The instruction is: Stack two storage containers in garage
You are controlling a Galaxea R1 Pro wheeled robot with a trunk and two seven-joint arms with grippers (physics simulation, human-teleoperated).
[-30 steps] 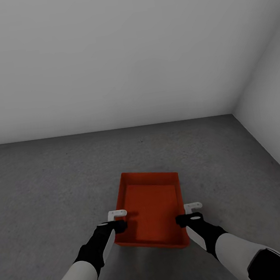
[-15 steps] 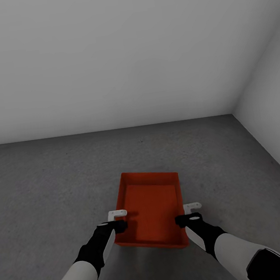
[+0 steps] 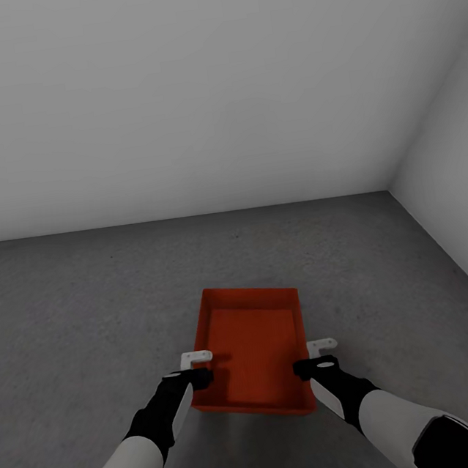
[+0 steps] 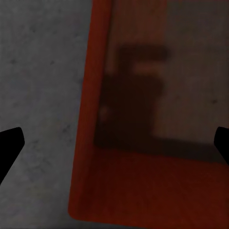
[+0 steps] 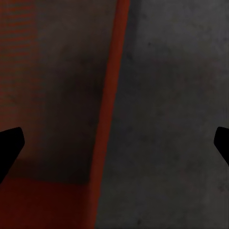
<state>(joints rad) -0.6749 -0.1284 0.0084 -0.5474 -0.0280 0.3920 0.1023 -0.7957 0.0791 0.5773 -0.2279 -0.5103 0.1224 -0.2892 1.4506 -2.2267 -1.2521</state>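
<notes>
Now we see the left gripper [image 3: 198,368] and right gripper [image 3: 314,355], both spread astride the storage container [image 3: 253,350] walls; withdrawing crookedly could drag it across the floor [image 3: 75,314]

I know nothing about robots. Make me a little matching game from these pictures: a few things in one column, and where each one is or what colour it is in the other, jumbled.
Things:
1. orange-red open-top storage container
2. left gripper
3. right gripper
4. plain wall

Descriptions:
A. pale grey-white, behind everything
B. at the container's right side wall
C. on the dark grey concrete floor, between the two arms
D. at the container's left side wall

Pairs: 1-C, 2-D, 3-B, 4-A
</notes>
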